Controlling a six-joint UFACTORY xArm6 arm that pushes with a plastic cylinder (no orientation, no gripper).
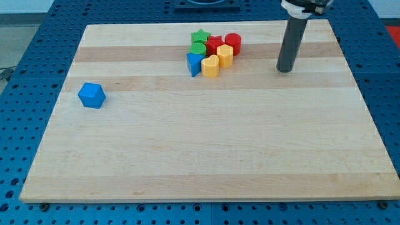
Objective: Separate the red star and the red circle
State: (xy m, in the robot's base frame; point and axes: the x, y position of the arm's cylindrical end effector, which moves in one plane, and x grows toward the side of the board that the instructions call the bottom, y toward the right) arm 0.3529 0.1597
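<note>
While my tip point(285, 70) rests on the wooden surface point(206, 150) near the view's top right, it stands well apart from every block, off to the view's right of the cluster. No pincer is fitted to this arm; the rod ends plainly and has hold of nothing.

Seven blocks crowd together near the view's top centre. At the cluster's right end sits the red circle point(233, 43), and the red star point(214, 45) lies just beside it on its left, the two touching or very nearly so. A green star point(200, 36) sits at the top left of the group, with a green block point(198, 49) just below it. Along the lower edge lie a blue triangle point(194, 64), a yellow heart point(210, 65) and a yellow block point(225, 55).

Far off at the view's left, alone, is a blue cube-like block point(92, 95).
</note>
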